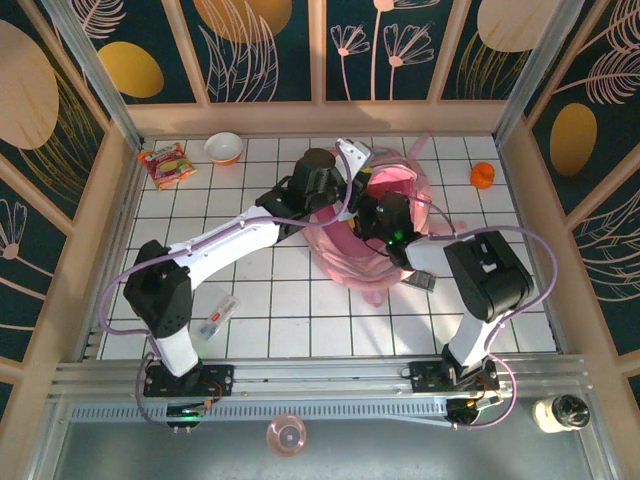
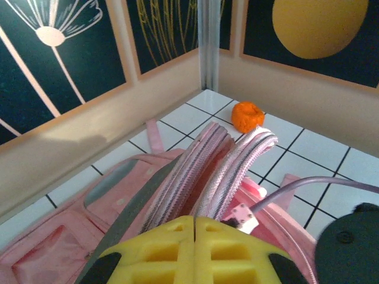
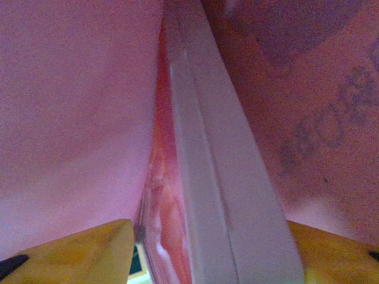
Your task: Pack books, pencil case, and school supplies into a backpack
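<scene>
Pink backpack (image 1: 395,183), small orange object (image 1: 482,175), white table (image 1: 300,310) with dark grid lines.

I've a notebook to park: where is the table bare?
Near edge, between the clear packet and the right arm; also between the bowl and the left arm. Crowded around the backpack, where both arms meet.

Robot lab cell: gridded table (image 1: 300,330), patterned panel walls (image 1: 270,50).

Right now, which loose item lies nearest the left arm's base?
The clear packet with red-and-white contents, right beside it; snack packet, bowl and orange object lie far back.
</scene>
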You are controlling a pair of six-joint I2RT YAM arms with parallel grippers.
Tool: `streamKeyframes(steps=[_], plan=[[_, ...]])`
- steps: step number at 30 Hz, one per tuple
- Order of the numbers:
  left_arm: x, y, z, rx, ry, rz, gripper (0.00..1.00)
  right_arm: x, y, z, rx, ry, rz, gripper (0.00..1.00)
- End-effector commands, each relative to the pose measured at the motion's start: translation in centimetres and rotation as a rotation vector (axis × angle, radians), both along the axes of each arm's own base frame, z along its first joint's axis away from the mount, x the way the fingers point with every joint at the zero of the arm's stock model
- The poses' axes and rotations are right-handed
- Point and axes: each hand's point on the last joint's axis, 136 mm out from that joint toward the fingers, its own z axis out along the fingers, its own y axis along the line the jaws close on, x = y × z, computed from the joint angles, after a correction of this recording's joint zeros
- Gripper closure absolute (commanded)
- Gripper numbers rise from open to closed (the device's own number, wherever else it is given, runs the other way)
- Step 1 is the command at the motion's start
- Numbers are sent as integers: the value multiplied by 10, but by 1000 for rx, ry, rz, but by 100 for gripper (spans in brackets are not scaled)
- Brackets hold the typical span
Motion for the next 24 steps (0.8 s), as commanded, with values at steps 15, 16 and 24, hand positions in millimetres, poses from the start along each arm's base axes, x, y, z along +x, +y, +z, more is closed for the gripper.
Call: streamKeyframes(steps=[15,16,24], plan=[[-3,55,37,-80,-60,141,85,-113,-75,54,-260,-34,16,34],[-4,59,34,-72,-51,150,80,-120,-79,59,-275,-41,18,34],[-25,122,-28,102,142,186,51,-142,-100,123,-385,-173,34,34]])
